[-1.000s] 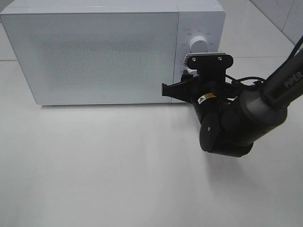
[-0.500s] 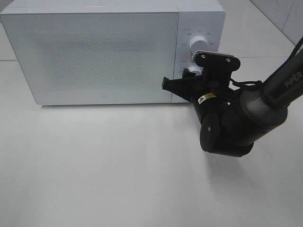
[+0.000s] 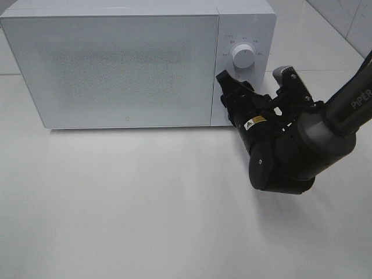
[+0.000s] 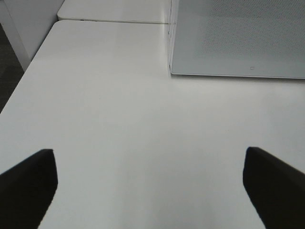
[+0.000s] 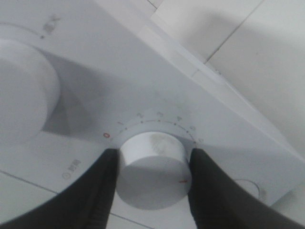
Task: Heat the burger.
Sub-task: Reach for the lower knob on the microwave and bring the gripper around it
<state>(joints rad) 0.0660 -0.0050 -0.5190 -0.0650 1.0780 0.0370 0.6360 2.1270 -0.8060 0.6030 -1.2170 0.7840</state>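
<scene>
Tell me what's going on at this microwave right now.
The right gripper is clamped on the lower dial of the microwave, one finger on each side of the knob. The microwave's door is shut, and the burger is not visible in any view. The left gripper hangs open over the white table near the microwave's front corner, holding nothing.

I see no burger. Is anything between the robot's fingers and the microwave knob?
No. The fingers of the right gripper clasp the lower knob on both sides, nothing between. The microwave door is shut; no burger shows.
</scene>
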